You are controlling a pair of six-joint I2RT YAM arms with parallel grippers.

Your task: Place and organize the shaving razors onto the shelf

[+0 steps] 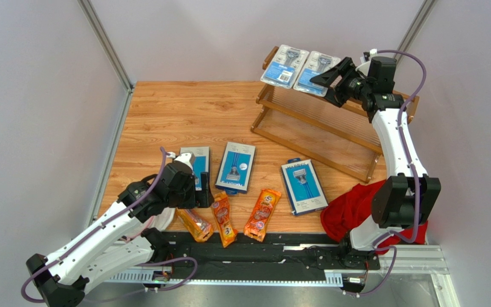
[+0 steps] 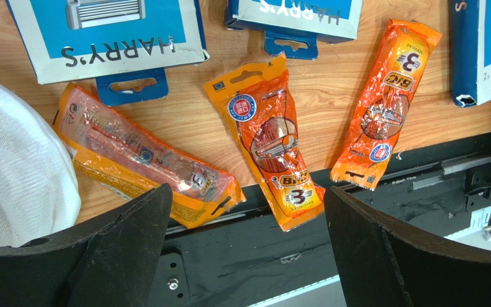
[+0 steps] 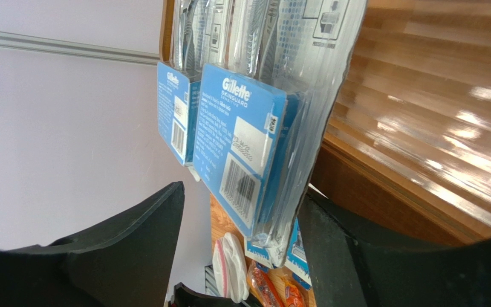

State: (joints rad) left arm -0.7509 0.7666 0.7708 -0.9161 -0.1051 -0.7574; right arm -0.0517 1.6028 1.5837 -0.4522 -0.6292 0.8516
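Top view: left arm (image 1: 113,224) covers part of leftmost blue box (image 1: 198,160) and one end of an orange bag (image 1: 198,227); right arm (image 1: 403,198) hides part of red cloth (image 1: 350,208). Left wrist view: blue boxes (image 2: 120,32) cut by top edge, white mesh thing (image 2: 17,173) by left edge. Right wrist view: blister packs (image 3: 248,147) cut at top, their small print unreadable.

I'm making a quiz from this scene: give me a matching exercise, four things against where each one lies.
1. clear blister packs with blue cards
2. long orange plastic bags
3. flat blue razor boxes
4. red cloth

A. middle of the wooden table
B. top of the brown slatted shelf
C. by the right arm's base
D. table's near edge

Pairs: 1-B, 2-D, 3-A, 4-C
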